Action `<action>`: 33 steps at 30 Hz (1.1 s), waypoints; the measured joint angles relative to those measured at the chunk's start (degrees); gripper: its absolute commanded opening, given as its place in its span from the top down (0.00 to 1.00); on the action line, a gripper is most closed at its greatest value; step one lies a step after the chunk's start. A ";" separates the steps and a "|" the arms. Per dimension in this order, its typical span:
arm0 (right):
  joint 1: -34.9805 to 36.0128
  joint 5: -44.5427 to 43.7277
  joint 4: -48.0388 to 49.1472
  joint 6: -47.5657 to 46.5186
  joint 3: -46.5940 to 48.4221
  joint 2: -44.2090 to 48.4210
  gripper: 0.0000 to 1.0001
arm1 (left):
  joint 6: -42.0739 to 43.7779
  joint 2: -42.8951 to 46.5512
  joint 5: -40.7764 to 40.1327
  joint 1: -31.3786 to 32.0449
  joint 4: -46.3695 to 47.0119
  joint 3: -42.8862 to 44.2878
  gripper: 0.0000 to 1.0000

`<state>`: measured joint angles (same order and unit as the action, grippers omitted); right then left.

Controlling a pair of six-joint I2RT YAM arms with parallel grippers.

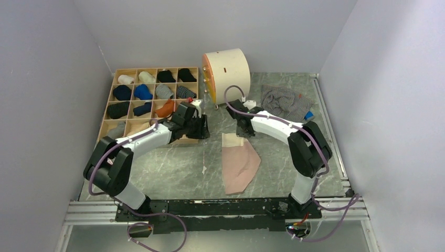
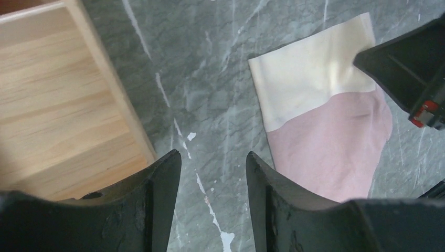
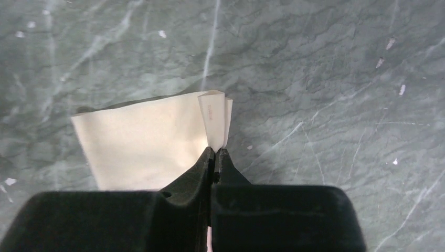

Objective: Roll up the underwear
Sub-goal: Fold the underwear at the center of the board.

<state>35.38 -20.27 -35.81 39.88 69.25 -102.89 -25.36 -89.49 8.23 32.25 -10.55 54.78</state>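
My right pincer [image 3: 215, 153] is clamped on the pink underwear [image 3: 141, 139] at its far corner, ready to start rolling; my left pincer [image 2: 213, 163] hovers half-open, empty.

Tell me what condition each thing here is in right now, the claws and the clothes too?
Pink underwear: spread flat, unrolled, cream waistband corner pinched.
Striped grey underwear: crumpled at the far right, untouched.
Wooden divider box: most visible compartments hold rolled garments.
Right gripper: shut on the pink underwear's waistband corner.
Left gripper: open, empty, beside the wooden divider box.
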 measured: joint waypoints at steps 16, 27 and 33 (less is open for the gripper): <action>14.93 -15.63 -18.51 12.90 20.85 -16.13 1.00 | -4.55 11.61 -2.47 -9.60 -1.51 -7.80 0.46; 17.16 -12.57 -20.09 12.52 25.88 -21.09 0.71 | -5.86 18.43 -3.63 -13.94 -4.31 -10.78 0.47; 16.20 -5.29 -14.91 8.41 23.87 -18.38 0.48 | -5.99 21.44 -3.69 -14.45 -5.14 -11.37 0.46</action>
<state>51.57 -25.56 -50.72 48.29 93.12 -121.27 -31.35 -68.05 4.54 17.80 -15.68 43.42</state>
